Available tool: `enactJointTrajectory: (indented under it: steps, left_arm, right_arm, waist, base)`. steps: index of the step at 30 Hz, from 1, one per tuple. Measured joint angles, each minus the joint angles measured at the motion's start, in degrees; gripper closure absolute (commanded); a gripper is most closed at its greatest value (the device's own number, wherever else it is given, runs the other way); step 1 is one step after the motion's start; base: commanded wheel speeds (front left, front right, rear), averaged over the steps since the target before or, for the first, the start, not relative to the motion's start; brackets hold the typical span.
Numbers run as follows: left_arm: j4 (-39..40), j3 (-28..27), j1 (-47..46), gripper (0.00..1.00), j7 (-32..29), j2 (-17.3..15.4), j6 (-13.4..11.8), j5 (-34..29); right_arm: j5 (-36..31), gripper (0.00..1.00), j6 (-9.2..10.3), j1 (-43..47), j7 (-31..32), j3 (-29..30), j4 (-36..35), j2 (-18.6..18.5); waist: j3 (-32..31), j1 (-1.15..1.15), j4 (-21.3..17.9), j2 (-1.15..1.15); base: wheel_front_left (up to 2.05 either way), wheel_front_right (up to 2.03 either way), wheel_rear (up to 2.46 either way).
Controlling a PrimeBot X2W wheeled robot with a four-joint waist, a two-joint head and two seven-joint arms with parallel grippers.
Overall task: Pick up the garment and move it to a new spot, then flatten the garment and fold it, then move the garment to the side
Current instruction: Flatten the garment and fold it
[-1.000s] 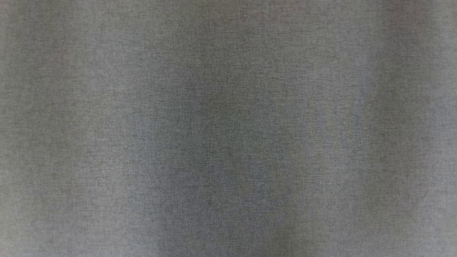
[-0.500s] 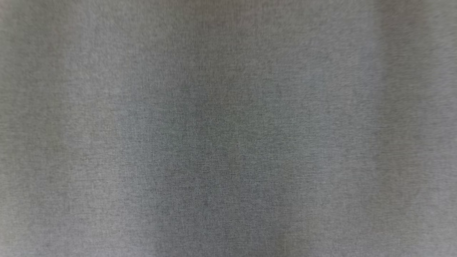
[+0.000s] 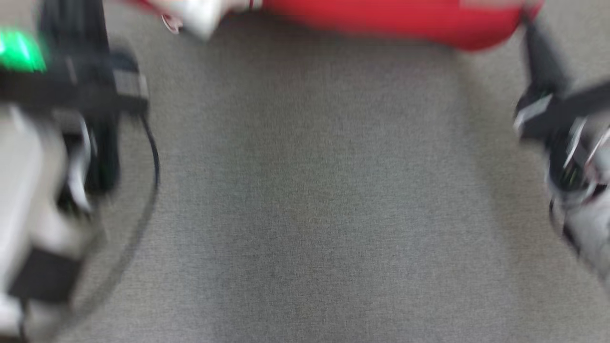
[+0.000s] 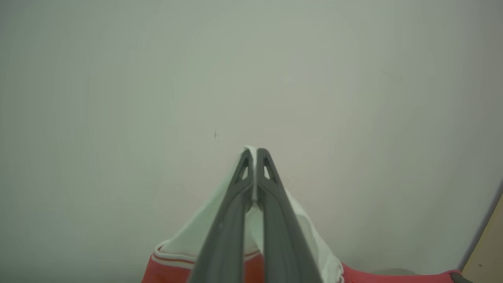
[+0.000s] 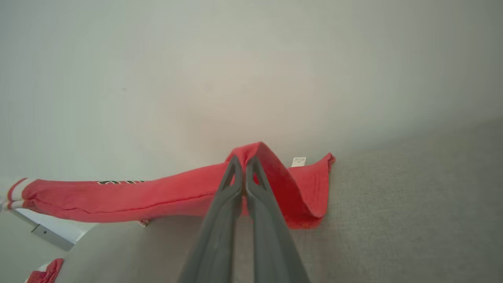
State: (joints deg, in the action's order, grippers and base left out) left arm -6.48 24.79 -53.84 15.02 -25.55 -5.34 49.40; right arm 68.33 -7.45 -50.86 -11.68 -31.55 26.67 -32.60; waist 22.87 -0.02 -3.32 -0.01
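Clamps the left jaws, dark fingers point(image 4: 230, 224) pressed together, on a white fold of the garment point(image 4: 169, 276), with a red-and-white striped trim point(image 4: 171, 257) just below the grip. Clamps the right jaws, fingers point(image 5: 224, 224) likewise together, on a raised red fold of the same cloth. Holds the garment stretched sideways between the two grips. In the right wrist view, runs a long red band off to a striped cuff point(image 5: 15, 192) at the left edge, with a small white label point(image 5: 299, 161) just beside the pinched fold and a loose red flap drooping close to the grey woven surface point(image 5: 393, 220); cannot tell whether touching. In the blurred head view, shows the left arm point(image 3: 71, 119) with a green light point(image 3: 19, 52) and a dark cable point(image 3: 153, 157) at the left edge, the right arm point(image 3: 562, 124) at the right edge, bare grey surface between, and the red band across the top, white at its left end. Beyond, a plain pale wall point(image 4: 251, 59).
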Motion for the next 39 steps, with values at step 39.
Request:
enactJointTrajectory:
  steps: [39]
  left_arm:
    - [6.78,-10.82,69.16,1.0,-1.76,18.09,2.32,-5.19]
  right_arm:
    - [-18.02,1.0,-0.01,49.99,-1.59,11.13,-1.6,1.26]
  waist:
    - [-17.11,0.01,1.55,0.01]
  base:
    - [0.0,0.0,0.0]
